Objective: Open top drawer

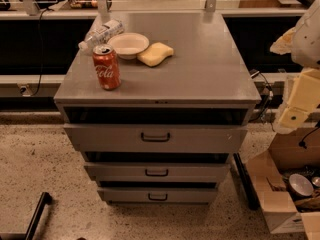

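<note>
We are looking down at a grey metal cabinet point(200, 59) standing on a speckled floor point(30, 159). The top drawer point(200, 139) is sitting right under the cabinet top, and it is the widest of three stacked fronts. Its small dark handle point(155, 137) is sitting in the middle of the front. A dark band is showing between the top's front edge and this drawer front. We are not able to tell how far out the drawer is sitting. The middle drawer point(200, 172) and bottom drawer point(195, 195) are lying below it, each narrower, each with its own dark handle.

On the cabinet top a red soda can point(106, 67) is standing upright near the front left. Behind it a white bowl point(128, 45) is sitting just beside a yellow sponge point(155, 54). A clear plastic bottle point(100, 34) is lying on its side at the left edge, touching the bowl or nearly so.

The gripper point(294, 115) is hanging at the right edge of the view, off the cabinet's right side and well apart from the top drawer's handle. It is touching nothing we can see. We cannot tell whether it is open or closed.

An open cardboard box point(272, 204) is sitting on the floor at lower right, below the gripper. A black bar point(36, 215) is lying at lower left.
</note>
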Controlling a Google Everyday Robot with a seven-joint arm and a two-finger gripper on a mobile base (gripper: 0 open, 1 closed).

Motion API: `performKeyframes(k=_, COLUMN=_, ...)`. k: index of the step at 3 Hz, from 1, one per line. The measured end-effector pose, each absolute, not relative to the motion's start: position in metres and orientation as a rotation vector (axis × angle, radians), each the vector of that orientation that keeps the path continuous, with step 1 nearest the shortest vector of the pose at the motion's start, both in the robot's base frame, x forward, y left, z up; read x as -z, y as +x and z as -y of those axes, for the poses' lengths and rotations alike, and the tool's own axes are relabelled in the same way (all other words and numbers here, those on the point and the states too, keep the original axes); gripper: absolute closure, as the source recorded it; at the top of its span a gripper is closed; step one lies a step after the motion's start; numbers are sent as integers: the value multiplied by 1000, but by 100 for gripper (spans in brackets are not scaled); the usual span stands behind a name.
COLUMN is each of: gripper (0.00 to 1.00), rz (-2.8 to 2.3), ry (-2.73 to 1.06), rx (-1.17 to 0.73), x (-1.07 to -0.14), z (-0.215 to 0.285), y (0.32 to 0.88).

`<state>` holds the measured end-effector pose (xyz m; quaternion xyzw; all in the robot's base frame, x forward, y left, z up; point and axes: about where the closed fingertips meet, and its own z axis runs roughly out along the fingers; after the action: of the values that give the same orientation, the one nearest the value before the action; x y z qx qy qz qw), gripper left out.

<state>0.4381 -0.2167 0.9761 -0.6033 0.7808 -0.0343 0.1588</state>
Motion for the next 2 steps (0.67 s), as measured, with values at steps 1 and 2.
performKeyframes(k=1, gripper=0, rz=-2232, ry=-1725, rx=98, x=-976, z=217, y=438)
performKeyframes(k=2, gripper=0, rz=-2246, ry=-1730, rx=49, x=-956, z=211, y=437)
